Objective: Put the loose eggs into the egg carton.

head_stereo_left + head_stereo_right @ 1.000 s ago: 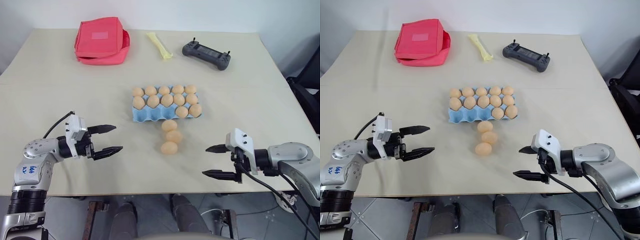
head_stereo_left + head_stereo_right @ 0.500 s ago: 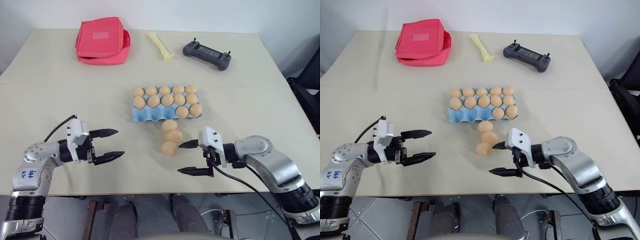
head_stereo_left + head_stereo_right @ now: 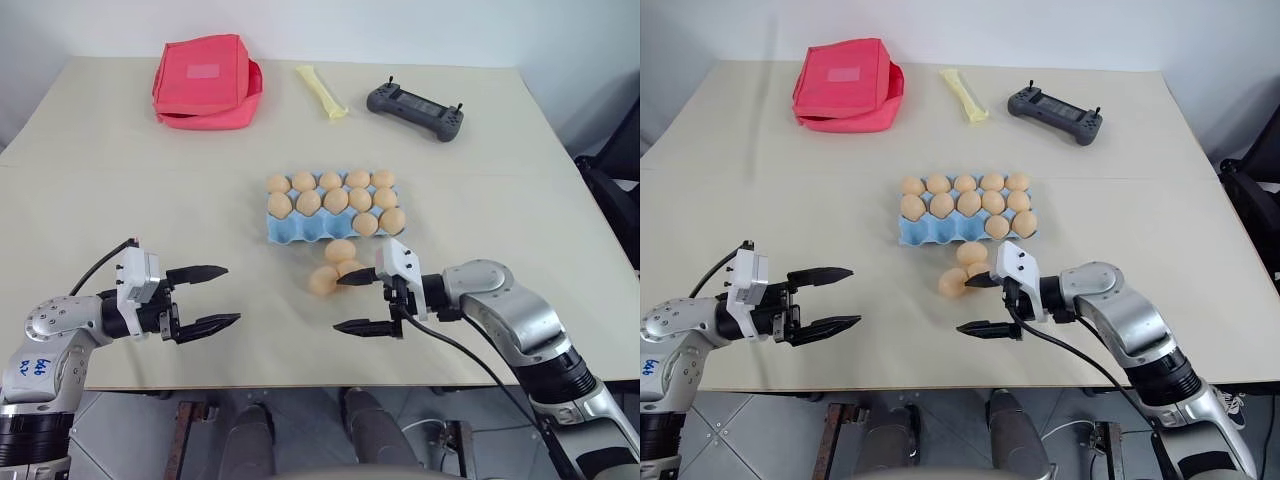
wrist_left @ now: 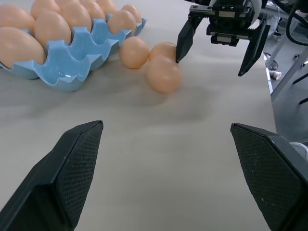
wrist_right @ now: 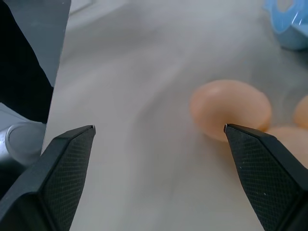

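A: What's laid out, biggest first?

B: The table (image 3: pixel 120 210), then the red pouch (image 3: pixel 204 82) at the far left, a controller (image 3: pixel 414 108) far right, and a yellow strip (image 3: pixel 319 90) between them. Mid-table sits the carton (image 3: pixel 300 231), its near row mostly bare cups.

A: And the eggs?

B: Three loose eggs (image 3: pixel 323 281) lie clustered on the table just before the carton's near edge.

A: The arms?

B: The right gripper (image 3: pixel 360 301) is right beside the cluster, fingers spread wide, one tip close against the eggs, nothing held. The left gripper (image 3: pixel 205 296) hangs well off to the left, fingers apart too, empty.

A: How would an egg handle?

B: Likely light, smooth, prone to roll, and its shell brittle. I'd close gently across the widest middle, pads on opposite sides, with only enough squeeze to lift.
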Controlling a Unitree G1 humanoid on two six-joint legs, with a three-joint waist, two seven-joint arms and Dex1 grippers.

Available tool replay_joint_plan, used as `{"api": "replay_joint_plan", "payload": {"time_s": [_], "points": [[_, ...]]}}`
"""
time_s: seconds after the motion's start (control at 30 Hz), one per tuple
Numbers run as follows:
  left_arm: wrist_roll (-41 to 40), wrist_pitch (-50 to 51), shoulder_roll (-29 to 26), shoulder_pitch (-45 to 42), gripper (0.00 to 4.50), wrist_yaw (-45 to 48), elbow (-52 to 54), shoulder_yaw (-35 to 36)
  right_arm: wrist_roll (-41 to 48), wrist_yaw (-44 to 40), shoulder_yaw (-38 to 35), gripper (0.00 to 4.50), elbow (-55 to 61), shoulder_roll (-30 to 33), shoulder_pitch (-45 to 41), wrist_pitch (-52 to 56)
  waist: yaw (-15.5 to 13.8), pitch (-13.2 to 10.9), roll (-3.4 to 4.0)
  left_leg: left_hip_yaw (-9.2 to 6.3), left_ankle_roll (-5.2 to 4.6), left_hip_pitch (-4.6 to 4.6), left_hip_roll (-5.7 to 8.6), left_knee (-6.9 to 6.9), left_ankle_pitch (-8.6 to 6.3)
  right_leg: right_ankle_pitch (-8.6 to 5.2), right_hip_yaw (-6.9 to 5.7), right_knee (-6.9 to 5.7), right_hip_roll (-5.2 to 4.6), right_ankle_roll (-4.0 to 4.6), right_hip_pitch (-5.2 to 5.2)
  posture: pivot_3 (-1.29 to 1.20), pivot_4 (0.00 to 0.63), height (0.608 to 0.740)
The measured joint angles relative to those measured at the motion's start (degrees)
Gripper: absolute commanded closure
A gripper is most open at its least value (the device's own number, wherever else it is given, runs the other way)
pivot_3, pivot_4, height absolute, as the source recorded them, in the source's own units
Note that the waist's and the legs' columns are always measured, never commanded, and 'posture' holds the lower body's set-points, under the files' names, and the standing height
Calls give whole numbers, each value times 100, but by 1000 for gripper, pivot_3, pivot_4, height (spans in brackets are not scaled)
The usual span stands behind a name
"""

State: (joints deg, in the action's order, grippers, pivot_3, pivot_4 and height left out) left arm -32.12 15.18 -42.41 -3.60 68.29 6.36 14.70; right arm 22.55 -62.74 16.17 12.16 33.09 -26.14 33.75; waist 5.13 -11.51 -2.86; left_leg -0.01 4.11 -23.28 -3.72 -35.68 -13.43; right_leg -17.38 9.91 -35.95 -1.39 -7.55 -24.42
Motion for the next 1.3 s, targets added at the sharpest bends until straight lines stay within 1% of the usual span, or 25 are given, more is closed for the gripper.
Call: {"api": "replay_joint_plan", "payload": {"time_s": [0.4, 0.57, 0.73, 0.83, 0.93, 1.13, 1.23, 1.3], "points": [[7, -334, 79, 10, 0, 3, -46, -6, -43, 129, 33, 13, -39, -107, -52, 187, 0, 0, 0, 0, 0, 0, 0, 0, 0, 0, 0, 0, 0, 0, 0, 0, 150, 740], [55, -344, 132, -79, 0, -77, -56, -46, 29, 152, -147, 13, 198, 48, -54, 318, -15, 0, 0, 0, 0, -1, 0, 0, 0, 0, 0, 2, 0, 0, 0, 0, 150, 740], [138, 204, 153, -417, 0, -598, -24, -366, 188, 164, -517, 13, 469, 433, -25, 518, -26, 0, 0, -1, 0, -1, 1, -3, 0, 2, 0, 1, 0, -4, 2, 0, 150, 740], [137, 269, 305, -498, 0, -784, 204, -457, 293, 134, -765, 13, 604, 702, 72, 565, -34, 0, 0, -1, 1, -1, 1, -2, -1, 5, 0, 4, 0, -10, 3, 0, 150, 740], [208, 523, 313, -522, 0, -1024, 514, -696, 382, 71, -918, 13, 665, 956, 288, 579, -27, 0, 0, -2, 0, 0, 0, 2, -1, 11, 0, 1, 1, -22, 2, 0, 150, 740], [355, 913, 442, -618, 0, -1425, 989, -1238, 454, 44, -1111, 13, 669, 1177, 465, 608, -25, 0, 0, -2, 0, -1, 1, -14, -1, 11, 1, 0, 2, -21, 5, 0, 150, 740], [614, 920, 446, -669, 0, -1550, 1099, -1533, 465, 52, -1223, 13, 671, 1215, 514, 606, -23, 0, 0, -1, 0, -1, 1, -26, -1, 6, 4, 2, 2, -12, 11, 0, 150, 740], [796, 1030, 597, -673, 0, -1784, 1114, -1765, 471, 51, -1291, 13, 678, 1297, 653, 598, -31, 0, 0, -1, 0, 0, 3, -31, -1, 6, 5, 5, 1, -12, 17, 0, 150, 740]]}}
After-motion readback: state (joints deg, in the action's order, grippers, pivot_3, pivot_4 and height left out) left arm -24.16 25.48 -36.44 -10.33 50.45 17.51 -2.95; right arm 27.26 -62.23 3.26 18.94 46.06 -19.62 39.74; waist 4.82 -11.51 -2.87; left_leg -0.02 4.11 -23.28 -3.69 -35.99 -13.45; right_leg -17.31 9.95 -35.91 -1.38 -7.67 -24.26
